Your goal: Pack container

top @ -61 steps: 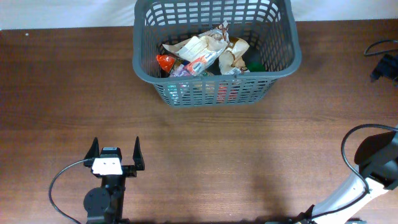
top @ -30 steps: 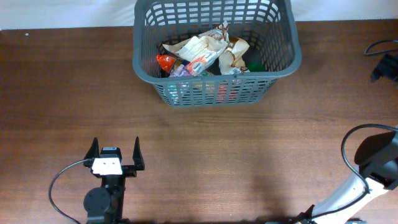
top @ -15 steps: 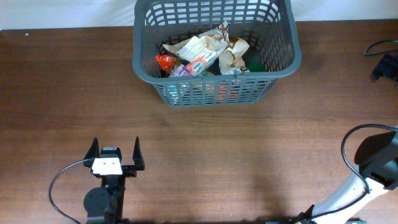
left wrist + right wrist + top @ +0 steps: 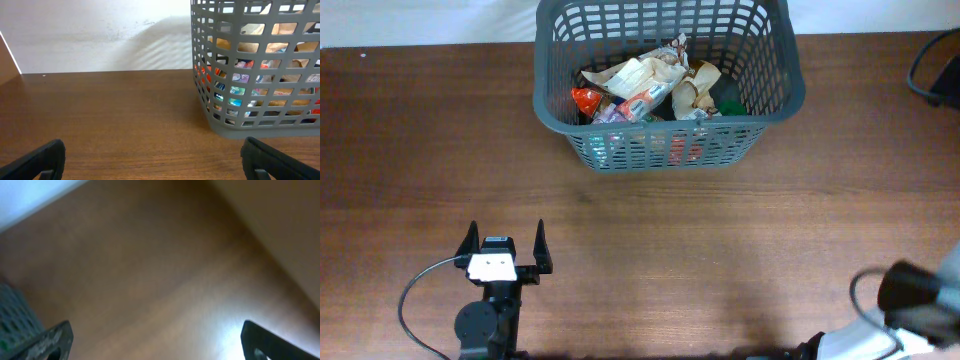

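The container (image 4: 798, 92) is a dark grey lattice basket at the back middle of the brown table. It holds several snack packets and wrappers (image 4: 650, 82). My left gripper (image 4: 506, 232) is open and empty near the front left, well short of the basket and pointing toward it. In the left wrist view the basket (image 4: 215, 122) stands ahead to the right, and my left gripper's fingers (image 4: 155, 162) are spread wide over bare wood. My right gripper (image 4: 155, 342) is open and empty over bare table in a blurred view. A corner of the basket (image 4: 12, 317) shows at its left edge.
The right arm (image 4: 920, 300) is a blurred shape at the front right corner. A dark curved cable (image 4: 928, 62) shows at the right edge. A white wall (image 4: 100, 35) runs behind the table's back edge.
The right arm has swung and is now blurred and higher at the front right. The dark shape at the right edge has shifted upward. The left arm and the basket have not moved.
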Robot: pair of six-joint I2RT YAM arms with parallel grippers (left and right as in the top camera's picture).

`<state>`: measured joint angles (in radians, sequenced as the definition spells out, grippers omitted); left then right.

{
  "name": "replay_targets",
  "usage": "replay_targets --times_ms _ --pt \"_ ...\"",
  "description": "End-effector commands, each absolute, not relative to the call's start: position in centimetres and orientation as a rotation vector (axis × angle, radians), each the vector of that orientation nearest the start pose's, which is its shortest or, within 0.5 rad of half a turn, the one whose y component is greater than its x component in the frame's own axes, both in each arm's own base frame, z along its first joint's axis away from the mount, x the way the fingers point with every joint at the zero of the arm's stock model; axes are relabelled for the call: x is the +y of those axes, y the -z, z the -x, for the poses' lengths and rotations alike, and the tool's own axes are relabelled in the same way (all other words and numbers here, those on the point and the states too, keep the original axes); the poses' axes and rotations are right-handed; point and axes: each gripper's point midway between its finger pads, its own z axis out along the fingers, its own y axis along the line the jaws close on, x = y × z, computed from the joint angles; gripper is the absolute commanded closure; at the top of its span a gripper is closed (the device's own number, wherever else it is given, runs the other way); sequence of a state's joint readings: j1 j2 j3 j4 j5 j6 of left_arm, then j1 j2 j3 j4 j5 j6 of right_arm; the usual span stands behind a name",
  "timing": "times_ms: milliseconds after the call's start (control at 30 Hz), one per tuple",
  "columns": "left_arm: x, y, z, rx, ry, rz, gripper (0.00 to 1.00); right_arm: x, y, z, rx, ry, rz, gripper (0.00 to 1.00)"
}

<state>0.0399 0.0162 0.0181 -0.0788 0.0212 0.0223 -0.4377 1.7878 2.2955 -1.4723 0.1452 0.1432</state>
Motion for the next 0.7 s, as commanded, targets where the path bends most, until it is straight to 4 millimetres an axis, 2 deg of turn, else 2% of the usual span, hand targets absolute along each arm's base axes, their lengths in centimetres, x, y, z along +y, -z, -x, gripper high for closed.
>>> replay_targets --times_ms 0,167,400,433,667 --pt "0.9 -15.7 -24.6 1.648 -0.038 0.015 0.01 -17.8 -36.7 -33.9 2.329 0.323 -0.728 0.01" --pt "0.9 -15.7 -24.6 1.648 -0.037 0.016 0.01 -16.2 -37.9 -32.5 2.192 0.317 -0.675 0.01" --pt "0.9 -15.7 -24.6 1.648 -0.037 0.016 0.01 -12.5 -39.9 -28.7 1.966 0.283 -0.562 0.01" --pt "0.9 -15.7 -24.6 1.648 -0.037 0.016 0.01 -11.4 -40.4 -27.8 1.905 0.265 -0.527 0.01" --pt "0.9 -15.7 -24.6 1.648 -0.037 0.016 0.01 -7.1 -40.7 -24.0 1.726 0.173 -0.393 0.01"
